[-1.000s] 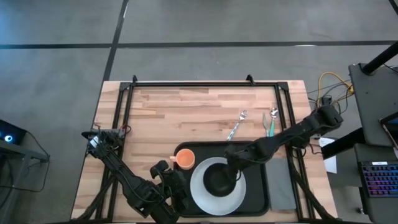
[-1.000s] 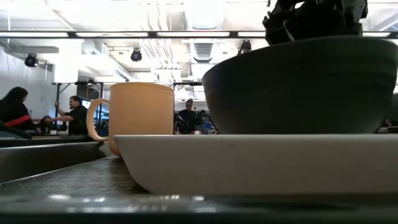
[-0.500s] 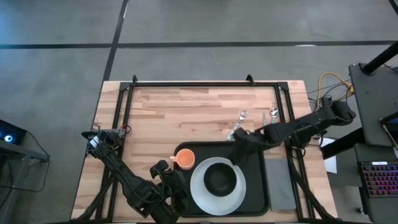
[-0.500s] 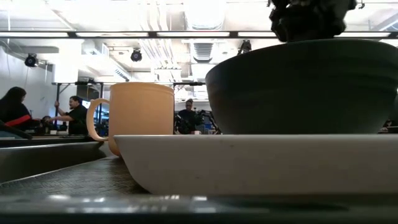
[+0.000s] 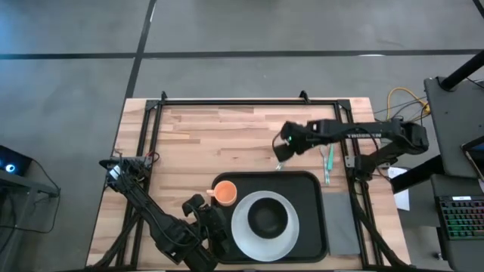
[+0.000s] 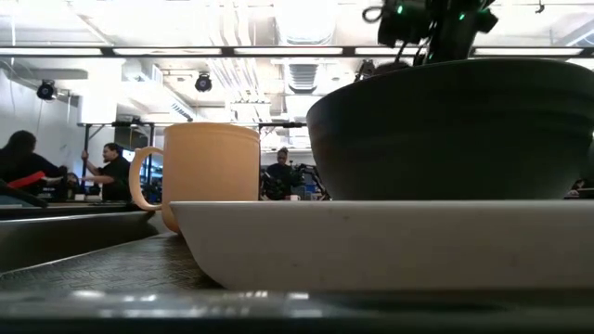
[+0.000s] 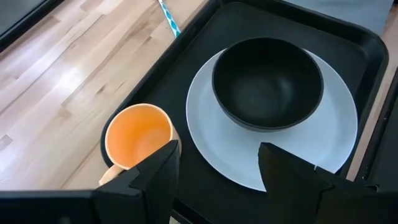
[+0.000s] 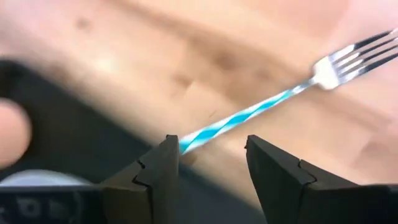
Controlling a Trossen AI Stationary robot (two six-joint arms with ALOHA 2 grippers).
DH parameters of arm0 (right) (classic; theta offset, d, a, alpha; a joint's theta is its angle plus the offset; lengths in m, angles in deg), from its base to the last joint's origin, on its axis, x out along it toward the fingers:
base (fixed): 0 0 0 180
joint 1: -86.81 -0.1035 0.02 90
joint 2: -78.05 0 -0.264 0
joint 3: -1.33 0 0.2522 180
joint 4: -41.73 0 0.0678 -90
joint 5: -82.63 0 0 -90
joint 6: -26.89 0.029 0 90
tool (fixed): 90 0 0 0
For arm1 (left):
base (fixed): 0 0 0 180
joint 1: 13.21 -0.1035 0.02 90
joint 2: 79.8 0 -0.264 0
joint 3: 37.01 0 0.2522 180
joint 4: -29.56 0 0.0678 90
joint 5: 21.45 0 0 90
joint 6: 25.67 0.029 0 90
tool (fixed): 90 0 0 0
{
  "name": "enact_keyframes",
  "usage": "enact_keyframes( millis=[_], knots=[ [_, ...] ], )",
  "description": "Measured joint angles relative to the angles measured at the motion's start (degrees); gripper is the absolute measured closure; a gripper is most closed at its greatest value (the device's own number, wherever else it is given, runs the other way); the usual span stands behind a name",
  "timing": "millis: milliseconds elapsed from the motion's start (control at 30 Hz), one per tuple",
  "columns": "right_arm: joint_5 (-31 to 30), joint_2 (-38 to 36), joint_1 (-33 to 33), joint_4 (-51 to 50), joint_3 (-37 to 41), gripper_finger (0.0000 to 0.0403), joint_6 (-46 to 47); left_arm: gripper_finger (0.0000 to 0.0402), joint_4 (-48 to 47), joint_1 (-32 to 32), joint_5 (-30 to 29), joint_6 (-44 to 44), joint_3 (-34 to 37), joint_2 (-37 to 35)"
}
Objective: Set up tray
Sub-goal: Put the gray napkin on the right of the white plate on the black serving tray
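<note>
Now right claw (image 5: 283, 143) hovers open; tray (image 5: 312, 198) lies just beside

Floor (image 5: 249, 30): grey concrete w/ dark seam lines. Worktop (image 5: 212, 140): light wood planks, black metal frame at edges. Keyboard (image 5: 461, 219) w/ coloured backlight on dark stand at one side; yellow cables (image 5: 397, 102) nearby. Low view: open hall, white ceiling (image 6: 186, 23) w/ strip lights, ducts, black spot lamps (image 6: 45, 90). Seated persons (image 6: 107, 172) at far desks.
</note>
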State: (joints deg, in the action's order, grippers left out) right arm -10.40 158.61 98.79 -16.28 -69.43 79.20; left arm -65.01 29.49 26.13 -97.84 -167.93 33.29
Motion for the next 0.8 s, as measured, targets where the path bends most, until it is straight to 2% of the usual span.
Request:
enact_keyframes(
  millis=[200,400,667,800],
  knots=[
    [0.0,1.7,7.7,-0.6,0.0,0.0232,-4.2,0.0203,-0.2,0.0,0.0,-2.5,1.7,-0.1],
    [1.3,6.0,13.5,-3.4,0.2,0.0244,-3.0,0.0203,-1.3,0.0,-0.8,-4.9,3.3,-1.2],
    [3.9,14.9,14.8,-3.5,0.3,0.0261,0.3,0.0203,-4.3,0.0,-1.7,-5.5,3.6,-1.6],
    [7.1,16.8,14.8,-3.9,0.3,0.0258,-3.8,0.0203,-5.9,0.0,-1.7,-6.6,3.6,-1.8]
  ],
)
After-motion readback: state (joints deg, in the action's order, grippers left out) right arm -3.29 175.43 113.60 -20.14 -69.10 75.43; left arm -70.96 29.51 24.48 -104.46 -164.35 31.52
